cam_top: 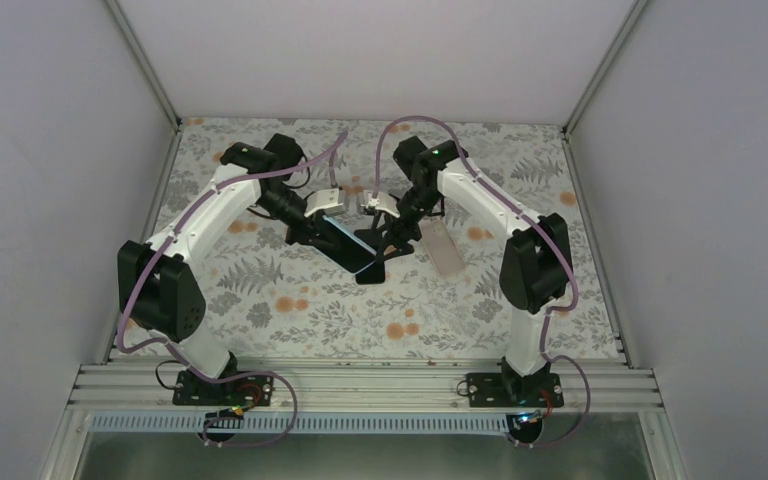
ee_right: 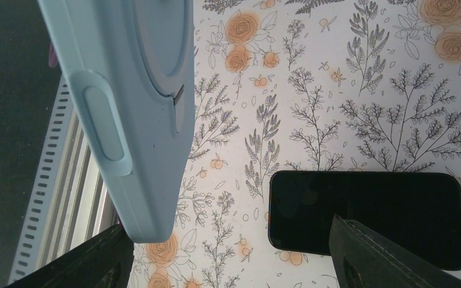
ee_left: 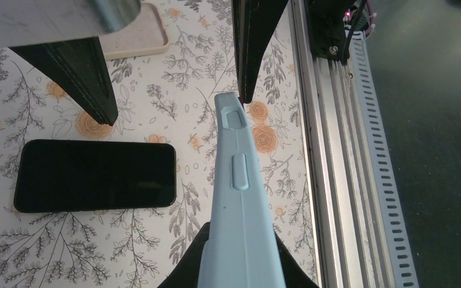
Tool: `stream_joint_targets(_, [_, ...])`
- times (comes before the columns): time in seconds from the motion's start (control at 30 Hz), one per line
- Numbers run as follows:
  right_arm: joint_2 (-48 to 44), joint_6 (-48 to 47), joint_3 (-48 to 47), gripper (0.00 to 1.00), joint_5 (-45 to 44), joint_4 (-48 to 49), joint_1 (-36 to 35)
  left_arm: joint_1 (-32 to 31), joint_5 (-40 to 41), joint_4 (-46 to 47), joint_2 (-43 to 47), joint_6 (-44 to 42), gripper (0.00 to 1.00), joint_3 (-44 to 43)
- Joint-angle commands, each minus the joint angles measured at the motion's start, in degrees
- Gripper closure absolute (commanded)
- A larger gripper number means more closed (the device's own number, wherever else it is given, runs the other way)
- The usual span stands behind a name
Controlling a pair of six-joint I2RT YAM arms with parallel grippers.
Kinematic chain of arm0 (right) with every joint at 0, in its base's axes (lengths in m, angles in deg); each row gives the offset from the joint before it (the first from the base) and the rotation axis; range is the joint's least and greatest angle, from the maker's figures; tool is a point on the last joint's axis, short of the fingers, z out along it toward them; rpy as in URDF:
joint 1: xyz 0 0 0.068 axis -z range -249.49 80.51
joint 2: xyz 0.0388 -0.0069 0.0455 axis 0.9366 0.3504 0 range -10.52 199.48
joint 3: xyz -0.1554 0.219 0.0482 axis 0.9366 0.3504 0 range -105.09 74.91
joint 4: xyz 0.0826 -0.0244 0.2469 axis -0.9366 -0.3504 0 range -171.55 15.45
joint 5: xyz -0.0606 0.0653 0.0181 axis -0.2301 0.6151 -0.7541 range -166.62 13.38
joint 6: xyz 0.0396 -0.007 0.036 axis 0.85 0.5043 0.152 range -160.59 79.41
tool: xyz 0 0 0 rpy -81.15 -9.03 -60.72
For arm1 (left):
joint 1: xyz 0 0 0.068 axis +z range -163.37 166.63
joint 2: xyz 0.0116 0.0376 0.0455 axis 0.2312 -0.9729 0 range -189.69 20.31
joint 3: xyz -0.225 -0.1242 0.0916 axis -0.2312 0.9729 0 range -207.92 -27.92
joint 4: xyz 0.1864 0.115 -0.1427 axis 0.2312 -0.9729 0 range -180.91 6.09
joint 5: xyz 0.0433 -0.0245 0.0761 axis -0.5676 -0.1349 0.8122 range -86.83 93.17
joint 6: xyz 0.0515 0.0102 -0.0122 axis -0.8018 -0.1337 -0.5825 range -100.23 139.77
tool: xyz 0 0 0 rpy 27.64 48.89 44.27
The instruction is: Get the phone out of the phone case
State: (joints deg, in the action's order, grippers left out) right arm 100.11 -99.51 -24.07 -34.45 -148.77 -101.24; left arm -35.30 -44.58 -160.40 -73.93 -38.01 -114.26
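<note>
A light blue phone case [ee_left: 240, 198] is held edge-on above the table, with my left gripper [ee_left: 238, 264] shut on its upper end. The black phone [ee_left: 96, 176] lies flat on the flowered table, screen up and apart from the case. In the right wrist view the case [ee_right: 126, 108] hangs at the upper left and the phone [ee_right: 366, 210] lies at the lower right. My right gripper [ee_right: 228, 240] stands open above the table with nothing between its fingers; one finger [ee_right: 384, 258] hovers over the phone's edge.
A second, beige case [cam_top: 444, 248] lies on the table to the right of the grippers. The aluminium rail [ee_left: 330, 150] runs along the table's near edge well away from the blue case. Grey walls enclose the table on three sides.
</note>
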Motion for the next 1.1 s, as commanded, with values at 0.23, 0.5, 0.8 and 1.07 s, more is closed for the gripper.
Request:
stream_joint_targets(0.23, [0.50, -1.80, -1.06, 0.17, -1.01, 0.57, 1.70, -0.13, -3.70, -1.29, 1.42, -1.74, 0.98, -0.43])
stream_joint_targets(0.5, [3.80, -2.43, -4.11, 0.17, -1.60, 0.56, 2.50, -1.14, -6.86, -1.30, 2.24, -2.89, 0.98, 1.49])
stream_joint_targets(0.8, [-0.98, -3.99, 0.97, 0.17, -0.33, 0.48, 2.43, -1.71, -6.35, -1.29, 0.96, -2.36, 0.98, 0.42])
stream_joint_targets(1.07, [-6.85, -2.79, 7.69, 0.17, -0.25, 0.48, -0.30, -1.62, -5.42, -1.29, -0.74, -2.07, 0.98, -0.83])
